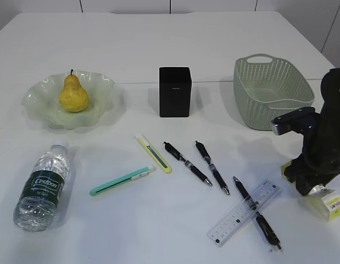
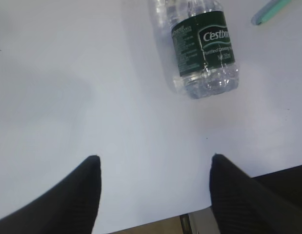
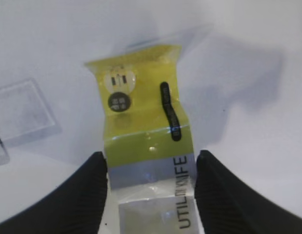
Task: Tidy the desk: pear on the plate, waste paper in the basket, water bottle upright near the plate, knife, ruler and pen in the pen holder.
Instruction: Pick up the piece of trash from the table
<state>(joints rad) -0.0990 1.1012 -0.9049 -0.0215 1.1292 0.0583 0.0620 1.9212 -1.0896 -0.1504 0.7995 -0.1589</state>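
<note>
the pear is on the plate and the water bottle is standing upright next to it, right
Not quite. The pear is on the plate, but the water bottle is lying on its side on the desk, in front of the plate. The exterior view shows this.

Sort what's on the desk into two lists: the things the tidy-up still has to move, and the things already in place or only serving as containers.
Still to move:
water bottle, lying on its side
green knife and yellow knife
three pens
ruler
yellow packaging, between the right gripper fingers

In place or containers:
pear, on the plate
pen holder
basket
</note>
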